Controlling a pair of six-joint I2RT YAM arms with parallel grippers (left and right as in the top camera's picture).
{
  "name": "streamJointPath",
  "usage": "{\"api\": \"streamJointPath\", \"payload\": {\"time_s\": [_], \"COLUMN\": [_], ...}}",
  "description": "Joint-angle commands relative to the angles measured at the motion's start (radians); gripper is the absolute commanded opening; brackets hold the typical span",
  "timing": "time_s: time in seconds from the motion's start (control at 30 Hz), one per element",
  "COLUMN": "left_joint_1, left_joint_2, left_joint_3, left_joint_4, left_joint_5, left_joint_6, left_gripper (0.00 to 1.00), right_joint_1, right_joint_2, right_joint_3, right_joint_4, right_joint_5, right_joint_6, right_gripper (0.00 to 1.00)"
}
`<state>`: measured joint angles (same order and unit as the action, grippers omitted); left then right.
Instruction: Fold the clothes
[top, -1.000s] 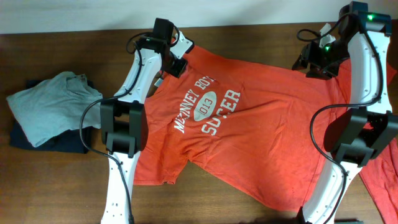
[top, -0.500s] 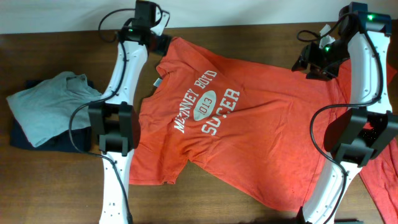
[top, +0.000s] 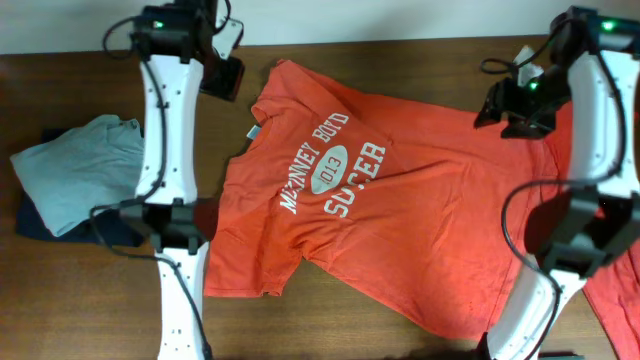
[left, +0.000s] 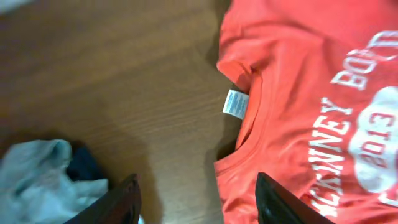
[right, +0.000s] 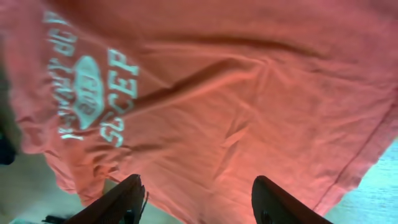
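Wood table (top: 80, 300): shirt (top: 420, 230) lies face-up at centre, skewed and creased. Your left gripper (left: 198, 194) sits at 11 o'clock, off it; right gripper (right: 196, 194) at 2 o'clock, over it. Both jaws spread, empty. Risk: you pinch a crease unevenly and the fold goes crooked.

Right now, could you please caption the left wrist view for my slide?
Open left end effector over the wooden table beside the collar of the orange-red T-shirt, neck label showing.
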<state>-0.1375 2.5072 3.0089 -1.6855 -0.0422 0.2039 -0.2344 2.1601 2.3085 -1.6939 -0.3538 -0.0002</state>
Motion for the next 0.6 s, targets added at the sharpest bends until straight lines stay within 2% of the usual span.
{"api": "streamJointPath", "payload": {"time_s": [0.0,0.13,0.23,0.3,0.33,0.4,0.5,0.57], "left_joint_1": [0.005,0.011,0.032,0.055,0.08,0.11,0.16,0.166], "left_joint_2": [-0.261,-0.531,-0.715,-0.801,-0.866,-0.924,-0.992,-0.997], "left_joint_3": [-0.03,-0.269,-0.537,-0.698,-0.837,-0.991,-1.329,-1.472], "left_joint_4": [-0.002,-0.002,-0.002,-0.002,-0.002,-0.002,0.047,0.117], "left_joint_5": [-0.008,-0.039,-0.061,-0.06,-0.058,-0.031,0.153,0.162], "left_joint_6": [-0.029,-0.042,-0.101,-0.129,-0.168,-0.201,-0.22,-0.247], "left_gripper": [0.59,0.61,0.68,0.73,0.77,0.77,0.75,0.75], "right_joint_1": [0.007,0.007,0.016,0.028,0.04,0.052,0.06,0.06], "right_joint_2": [-0.241,-0.426,-0.537,-0.603,-0.647,-0.686,-0.721,-0.721], "right_joint_3": [0.018,0.017,-0.029,-0.104,-0.183,-0.277,-0.503,-0.583], "right_joint_4": [-0.005,-0.005,-0.005,-0.005,-0.005,-0.005,0.0,0.024], "right_joint_5": [-0.03,-0.024,0.034,0.051,0.052,0.052,0.052,0.051], "right_joint_6": [-0.013,0.036,0.11,0.142,0.159,0.163,0.163,0.163], "right_gripper": [0.62,0.66,0.74,0.77,0.79,0.8,0.8,0.8]}}
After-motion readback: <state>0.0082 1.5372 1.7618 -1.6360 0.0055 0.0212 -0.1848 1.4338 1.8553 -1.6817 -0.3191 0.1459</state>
